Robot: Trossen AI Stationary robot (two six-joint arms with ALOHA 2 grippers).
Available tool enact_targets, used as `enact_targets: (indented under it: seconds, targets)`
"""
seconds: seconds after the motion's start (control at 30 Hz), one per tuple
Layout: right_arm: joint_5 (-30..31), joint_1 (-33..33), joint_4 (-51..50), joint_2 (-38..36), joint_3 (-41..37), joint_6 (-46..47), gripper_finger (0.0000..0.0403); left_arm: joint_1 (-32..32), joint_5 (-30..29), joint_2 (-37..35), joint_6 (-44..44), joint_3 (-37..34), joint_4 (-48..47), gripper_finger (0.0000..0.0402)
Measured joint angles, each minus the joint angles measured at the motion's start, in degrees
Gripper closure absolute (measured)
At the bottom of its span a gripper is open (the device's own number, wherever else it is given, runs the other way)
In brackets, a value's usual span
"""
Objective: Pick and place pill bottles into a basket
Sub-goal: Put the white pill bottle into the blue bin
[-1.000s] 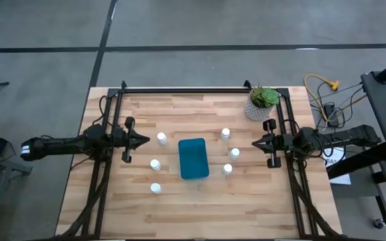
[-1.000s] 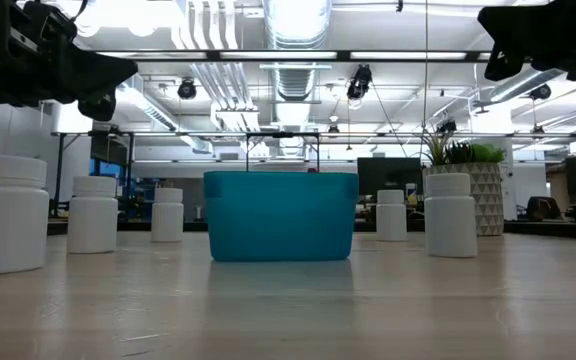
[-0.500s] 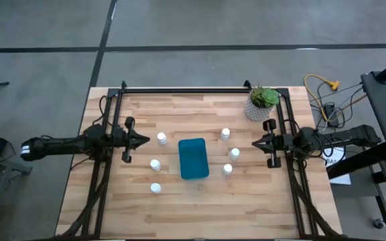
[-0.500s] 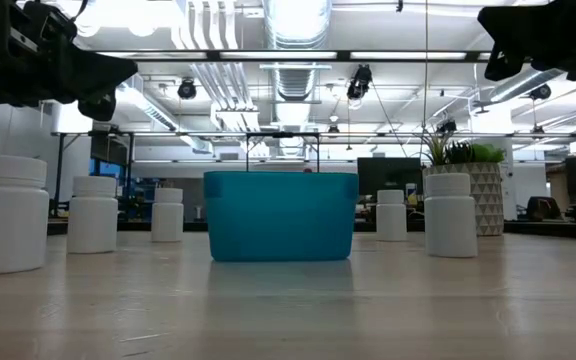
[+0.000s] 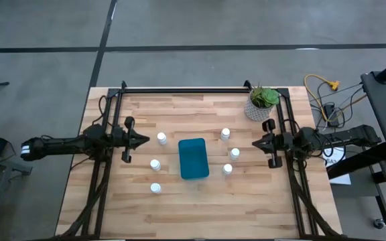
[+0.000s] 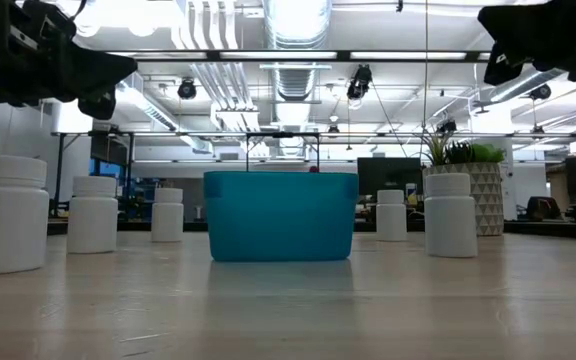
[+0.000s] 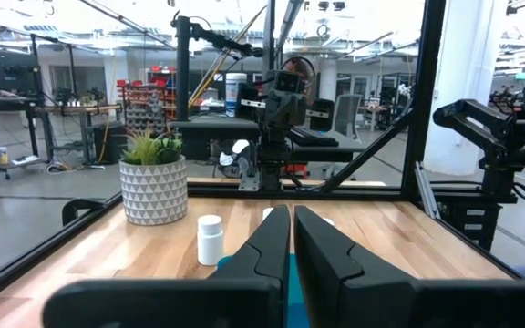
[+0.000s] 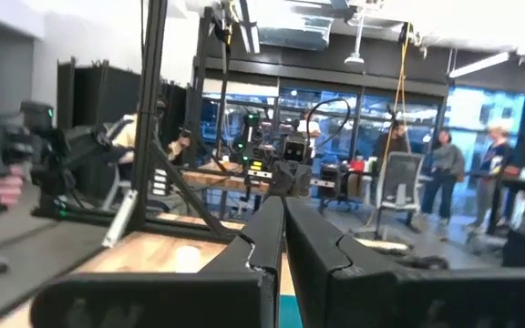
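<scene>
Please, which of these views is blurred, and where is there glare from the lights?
Right wrist view: soft and smeared, room and people indistinct. Low view: ceiling lights glare at top left, the basket stays sharp. High view: even light, faint shadows. Left wrist view: plant pot clear, near claw fingers dark.

Low view: the teal-blue rectangular plastic basket (image 6: 280, 215) shows only its side wall, inside hidden. Large white cylindrical pill bottle (image 6: 6, 213) cut by picture edge. Right wrist view: people (image 8: 443, 173) behind the table blurred; basket barely visible behind dark fingers (image 8: 253, 251).
</scene>
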Motion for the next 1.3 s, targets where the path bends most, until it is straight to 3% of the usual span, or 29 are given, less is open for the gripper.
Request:
enact_targets:
  seconds: [0.2,0.6,0.97,1.3]
  targets:
    - [-0.08,0.01,1.02,-0.01,0.04,6.54,0.0394,0.01,-0.09,0.02,-0.15,-0.01,0.75,0.04]
    - [0.21,-0.01,1.41,0.0,0.04,4.6,0.0394,0.01,-0.49,0.0,-0.05,-0.02,2.72,0.04]
    - [7.66,-0.01,2.36,0.04,0.03,5.81,0.0394,0.01,-7.97,0.0,-0.13,0.0,6.05,0.04]
    - [10.45,-0.01,20.3,-0.04,0.02,4.87,0.0394,0.01,-8.01,0.72,4.44,0.0,23.2,0.04]
